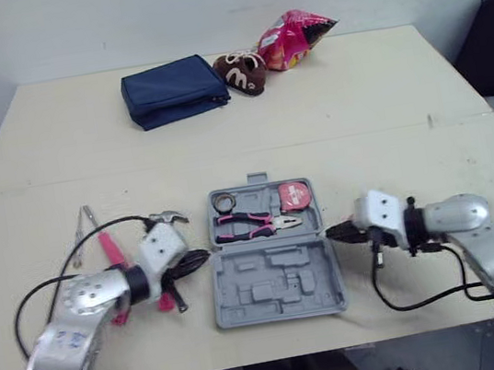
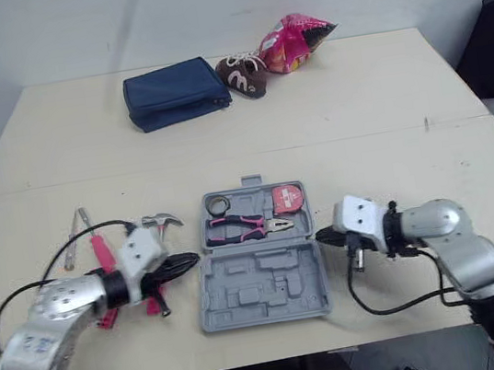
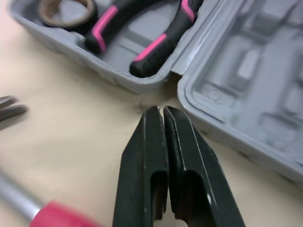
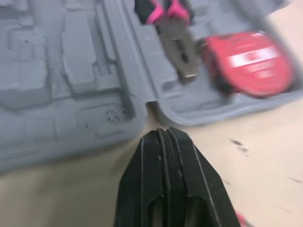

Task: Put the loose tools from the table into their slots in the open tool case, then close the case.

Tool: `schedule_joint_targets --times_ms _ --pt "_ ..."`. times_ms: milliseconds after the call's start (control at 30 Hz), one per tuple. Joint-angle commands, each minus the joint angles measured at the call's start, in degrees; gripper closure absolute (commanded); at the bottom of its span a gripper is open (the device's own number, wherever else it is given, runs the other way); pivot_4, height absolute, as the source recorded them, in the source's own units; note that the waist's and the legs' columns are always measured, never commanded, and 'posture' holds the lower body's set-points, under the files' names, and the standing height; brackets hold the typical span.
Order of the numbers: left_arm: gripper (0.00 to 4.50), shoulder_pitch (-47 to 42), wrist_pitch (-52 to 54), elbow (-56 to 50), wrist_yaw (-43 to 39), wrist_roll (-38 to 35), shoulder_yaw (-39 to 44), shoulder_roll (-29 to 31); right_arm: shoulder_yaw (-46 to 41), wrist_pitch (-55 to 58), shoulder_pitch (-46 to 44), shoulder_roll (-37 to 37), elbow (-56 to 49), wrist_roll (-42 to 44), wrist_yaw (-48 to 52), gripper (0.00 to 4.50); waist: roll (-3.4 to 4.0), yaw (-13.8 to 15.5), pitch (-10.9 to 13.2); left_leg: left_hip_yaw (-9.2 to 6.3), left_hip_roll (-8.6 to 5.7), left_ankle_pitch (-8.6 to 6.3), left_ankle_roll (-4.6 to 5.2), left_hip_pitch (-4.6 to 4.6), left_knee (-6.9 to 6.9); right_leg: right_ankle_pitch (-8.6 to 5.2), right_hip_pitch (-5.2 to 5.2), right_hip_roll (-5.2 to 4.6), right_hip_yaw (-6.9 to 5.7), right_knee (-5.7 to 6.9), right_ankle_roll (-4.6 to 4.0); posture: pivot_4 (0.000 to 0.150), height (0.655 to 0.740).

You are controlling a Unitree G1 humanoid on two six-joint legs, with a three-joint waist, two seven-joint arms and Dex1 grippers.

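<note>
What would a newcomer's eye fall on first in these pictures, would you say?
The open grey tool case sits mid-table, pink-handled pliers and a red tape measure in its far half. The left gripper and right gripper, both shut, point at its hinge from either side. A pink screwdriver and hammer lie loose to its left.

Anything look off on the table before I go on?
Nothing is spilled or broken. The hammer and pink-handled screwdriver lie loose on the table left of the tool case, not in their slots. The left claw and right claw, both shut, flank the case.
</note>
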Motion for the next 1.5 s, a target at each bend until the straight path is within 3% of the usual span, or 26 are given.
schedule_joint_targets --times_ms 33,133,200,300,500,533,567,733,1000,1267,1400,1500 --pt "4.43 5.94 -5.67 1.63 -7.05 -4.46 13.20 2.10 -12.67 -6.83 5.97 -3.77 0.72 5.15 4.13 4.50 0.01 0.20 0.01 -0.01 0.00 -0.04 0.02 0.08 -0.01 0.00 0.10 0.00 -0.02 -0.08 -0.01 0.150 0.7400" --pt "4.43 8.44 -14.07 14.10 -8.64 -3.02 22.96 2.10 -21.93 -10.39 11.11 -6.48 6.04 6.48 6.25 4.50 0.00 0.41 0.01 -0.06 -0.04 -0.07 0.07 0.39 0.02 -0.02 0.47 -0.01 -0.06 -0.16 -0.03 0.150 0.7400" --pt "3.93 9.53 -18.67 21.83 -9.38 -1.60 27.12 3.21 -26.52 -9.86 13.25 -7.92 9.85 7.95 7.12 4.50 0.00 0.39 0.01 -0.17 -0.04 -0.20 0.12 0.59 0.02 -0.05 0.75 -0.01 -0.14 -0.34 -0.10 0.150 0.7400" --pt "2.81 9.19 -22.50 33.75 -8.50 -1.58 34.10 5.25 -32.09 -13.59 15.93 -10.03 16.95 7.55 9.08 3.55 -0.01 0.40 0.01 -0.16 -0.04 -0.47 0.29 0.54 0.01 -0.06 0.77 -0.11 -0.15 -0.45 -0.12 0.150 0.7400" --pt "0.21 9.88 -31.47 57.64 -6.36 0.82 41.92 12.23 -36.28 -25.26 14.65 -13.28 33.05 6.61 10.71 0.74 -0.09 -0.21 0.01 0.00 0.02 -0.60 0.27 0.48 -0.02 -0.07 0.71 -0.15 -0.14 -0.59 -0.14 0.150 0.7400" --pt "0.00 10.19 -32.56 60.26 -6.23 0.99 42.54 13.07 -36.65 -27.49 14.14 -13.69 35.90 6.82 11.40 0.22 -0.09 -0.45 0.02 0.02 0.01 -0.61 0.28 0.49 -0.02 -0.07 0.70 -0.17 -0.14 -0.59 -0.14 0.150 0.7400" --pt "0.00 10.31 -33.54 62.21 -6.27 1.09 42.81 13.71 -36.76 -29.23 13.68 -14.04 38.09 6.97 11.96 0.05 -0.08 -0.75 0.02 0.03 0.00 -0.61 0.28 0.51 -0.04 -0.07 0.71 -0.19 -0.14 -0.59 -0.14 0.150 0.7400" --pt "0.00 11.96 -36.38 65.66 -6.97 0.52 43.20 14.38 -36.44 -32.36 12.65 -15.42 44.90 7.03 10.55 0.05 -0.08 -1.14 0.02 0.05 0.05 -0.64 0.23 0.55 -0.10 -0.08 0.68 -0.20 -0.15 -0.51 -0.15 0.150 0.7400" --pt "0.00 13.23 -32.75 55.52 -7.65 -1.77 40.44 10.38 -32.70 -28.60 11.97 -9.87 34.44 12.57 10.65 0.05 -0.09 -1.13 0.01 0.03 0.14 -0.70 0.09 0.54 -0.11 -0.08 0.68 -0.13 -0.16 -0.47 -0.15 0.150 0.7400" --pt "0.00 15.94 -17.15 32.73 -2.45 -6.00 37.28 4.85 -27.86 -19.53 10.73 -2.46 15.74 21.50 8.59 0.05 -0.08 -0.97 0.01 -0.03 0.22 -0.71 0.05 0.49 -0.02 -0.08 0.71 0.00 -0.17 -0.45 -0.14 0.150 0.7400" --pt "0.00 16.49 -5.20 20.65 6.60 -6.35 34.30 1.81 -25.02 -15.22 9.29 0.18 8.15 25.36 7.05 0.05 -0.07 -0.92 0.02 -0.07 0.20 -0.71 0.06 0.46 0.00 -0.07 0.71 -0.01 -0.16 -0.44 -0.12 0.150 0.7400" --pt "0.00 12.19 5.25 15.13 15.11 -7.04 30.97 0.40 -22.04 -13.20 8.26 2.69 2.04 26.75 5.05 0.05 -0.07 -0.87 0.02 -0.16 0.21 -0.68 0.03 0.45 0.02 -0.07 0.71 0.04 -0.17 -0.42 -0.12 0.150 0.7400"
